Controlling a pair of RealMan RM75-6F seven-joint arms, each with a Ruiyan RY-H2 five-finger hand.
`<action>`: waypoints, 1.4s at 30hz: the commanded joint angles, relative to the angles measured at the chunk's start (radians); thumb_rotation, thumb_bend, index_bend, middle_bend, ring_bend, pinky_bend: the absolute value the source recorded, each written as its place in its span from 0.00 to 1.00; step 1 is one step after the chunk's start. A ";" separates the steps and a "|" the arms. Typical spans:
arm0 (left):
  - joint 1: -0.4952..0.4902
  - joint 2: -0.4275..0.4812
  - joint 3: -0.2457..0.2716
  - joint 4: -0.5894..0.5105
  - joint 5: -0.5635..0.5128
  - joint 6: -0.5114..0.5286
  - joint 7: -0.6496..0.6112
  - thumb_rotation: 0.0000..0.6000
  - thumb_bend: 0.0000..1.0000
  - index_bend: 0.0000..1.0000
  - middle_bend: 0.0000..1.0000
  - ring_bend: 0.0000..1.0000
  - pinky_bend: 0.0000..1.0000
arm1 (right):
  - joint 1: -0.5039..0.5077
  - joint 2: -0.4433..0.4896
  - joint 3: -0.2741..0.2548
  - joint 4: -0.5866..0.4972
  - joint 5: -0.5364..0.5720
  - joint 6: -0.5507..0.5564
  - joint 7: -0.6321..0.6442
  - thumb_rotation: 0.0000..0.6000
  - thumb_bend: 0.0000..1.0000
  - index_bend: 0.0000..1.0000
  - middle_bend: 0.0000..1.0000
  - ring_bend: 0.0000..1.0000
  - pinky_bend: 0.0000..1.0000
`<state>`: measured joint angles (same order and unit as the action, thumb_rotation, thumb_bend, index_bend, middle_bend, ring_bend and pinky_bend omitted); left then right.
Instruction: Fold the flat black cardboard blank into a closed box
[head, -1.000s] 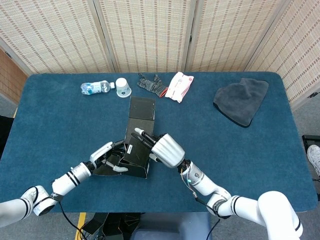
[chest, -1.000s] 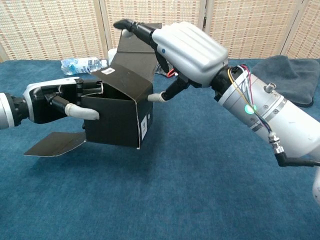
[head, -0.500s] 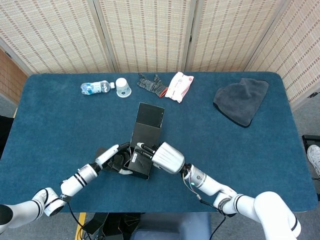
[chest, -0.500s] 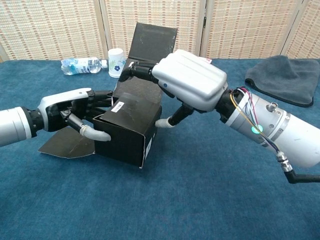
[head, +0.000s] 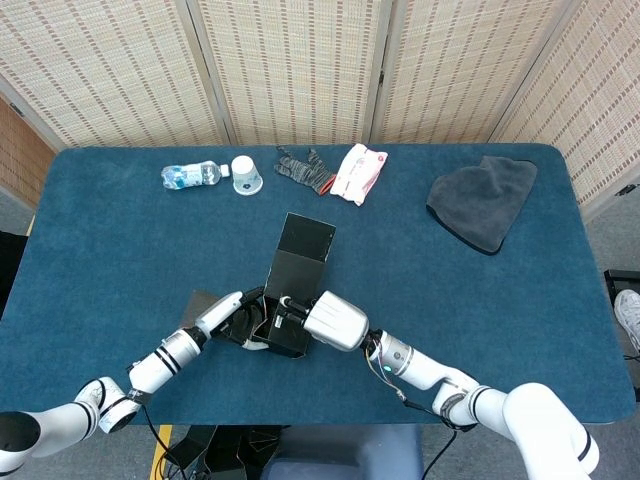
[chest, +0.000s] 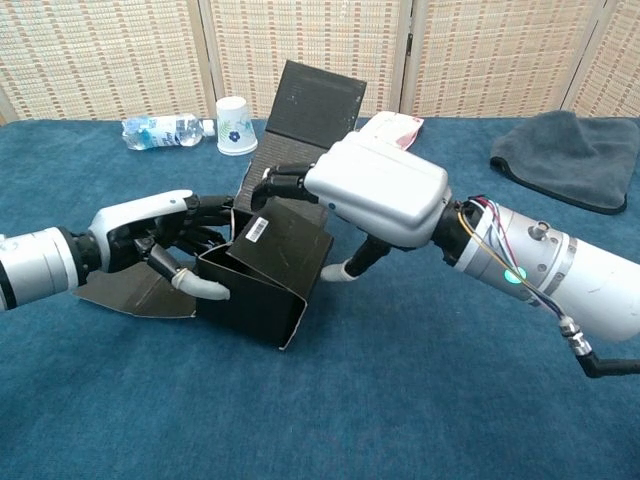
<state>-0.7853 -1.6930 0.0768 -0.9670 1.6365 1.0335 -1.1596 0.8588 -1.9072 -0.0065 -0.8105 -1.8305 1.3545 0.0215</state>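
The black cardboard box (chest: 268, 283) sits half-formed on the blue table, tilted, with a barcode sticker on its top panel. Its long lid flap (chest: 316, 103) stands up behind it, and a side flap (chest: 138, 292) lies flat on the table to the left. My left hand (chest: 152, 234) grips the box's left open end, thumb on the front face. My right hand (chest: 378, 190) holds it from the right, fingers laid over the top rear edge and thumb at the right side. From the head view, the box (head: 287, 330) lies between the left hand (head: 232, 318) and right hand (head: 335, 321).
Along the far edge lie a water bottle (head: 190, 175), a paper cup (head: 246, 175), dark gloves (head: 305, 168) and a white-and-red packet (head: 358, 172). A grey cloth (head: 485, 200) lies at the far right.
Both hands have brought the box down from mid-air onto the table. The box has tilted, and the lid flap now leans back behind it.
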 joint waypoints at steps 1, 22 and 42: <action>-0.004 -0.001 0.001 0.003 0.000 -0.009 0.010 1.00 0.07 0.17 0.25 0.48 0.65 | 0.004 0.007 -0.010 0.000 -0.003 -0.013 0.007 1.00 0.04 0.27 0.30 0.74 0.96; -0.014 0.006 0.007 0.003 0.002 -0.030 0.033 1.00 0.07 0.10 0.18 0.47 0.65 | 0.028 0.058 -0.034 -0.053 -0.002 -0.082 0.002 1.00 0.11 0.31 0.33 0.74 0.96; -0.019 0.003 0.010 0.005 0.002 -0.037 0.024 1.00 0.07 0.09 0.17 0.47 0.65 | 0.046 0.087 -0.046 -0.102 0.005 -0.144 -0.004 1.00 0.15 0.31 0.35 0.74 0.96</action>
<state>-0.8042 -1.6897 0.0871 -0.9620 1.6392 0.9965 -1.1348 0.9032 -1.8223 -0.0520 -0.9101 -1.8264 1.2140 0.0187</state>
